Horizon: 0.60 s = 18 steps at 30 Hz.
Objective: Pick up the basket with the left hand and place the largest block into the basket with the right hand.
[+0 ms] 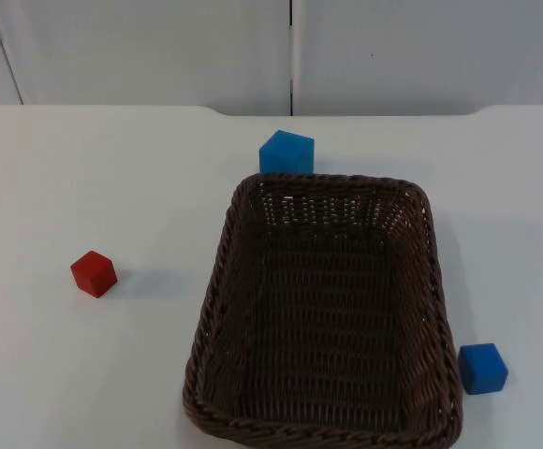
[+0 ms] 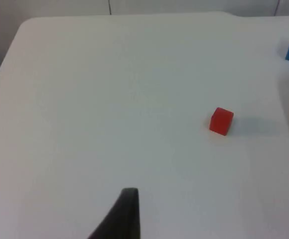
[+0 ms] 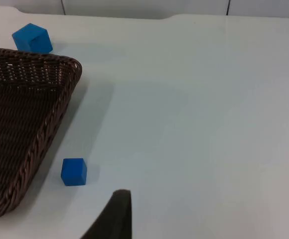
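Resting on your counter (image 1: 84, 168): basket (image 1: 323, 309), largest blue block (image 1: 286, 152) touching its far rim; state of both jaws cannot be told.

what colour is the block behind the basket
Blue, seen best in the top view, just beyond the basket's far rim.

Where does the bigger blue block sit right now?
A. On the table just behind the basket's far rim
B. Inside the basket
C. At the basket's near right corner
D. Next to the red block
A. The bigger blue block rests on the table just beyond the far rim of the basket, which holds nothing; the smaller blue block is the one at the near right corner, and the red block sits apart to the left.
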Each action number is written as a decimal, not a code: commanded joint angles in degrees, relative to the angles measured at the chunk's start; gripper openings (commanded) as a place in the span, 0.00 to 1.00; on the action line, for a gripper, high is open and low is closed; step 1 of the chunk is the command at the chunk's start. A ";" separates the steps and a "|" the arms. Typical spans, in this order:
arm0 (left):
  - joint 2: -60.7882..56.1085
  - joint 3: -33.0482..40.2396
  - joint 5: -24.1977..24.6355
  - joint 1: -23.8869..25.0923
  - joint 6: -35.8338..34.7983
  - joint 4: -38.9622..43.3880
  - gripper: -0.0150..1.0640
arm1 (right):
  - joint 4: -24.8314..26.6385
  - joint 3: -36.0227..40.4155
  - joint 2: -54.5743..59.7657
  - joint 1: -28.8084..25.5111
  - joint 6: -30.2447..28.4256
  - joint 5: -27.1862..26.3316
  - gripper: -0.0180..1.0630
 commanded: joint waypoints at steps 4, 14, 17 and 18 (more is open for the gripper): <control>-0.26 -1.42 -2.00 0.20 -0.10 -3.04 0.99 | -0.04 0.04 -0.21 -0.27 -0.21 -0.33 0.99; 4.44 -3.37 -3.20 0.20 0.63 -8.01 0.99 | -0.04 0.04 -0.21 -0.27 -0.21 -0.33 0.99; 6.09 -3.37 -4.11 0.20 1.05 -8.28 0.99 | -0.04 0.04 -0.21 -0.27 -0.21 -0.33 0.99; 6.48 -3.37 -4.55 0.20 1.05 -8.75 0.99 | -0.04 0.04 -0.21 -0.27 -0.21 -0.33 0.99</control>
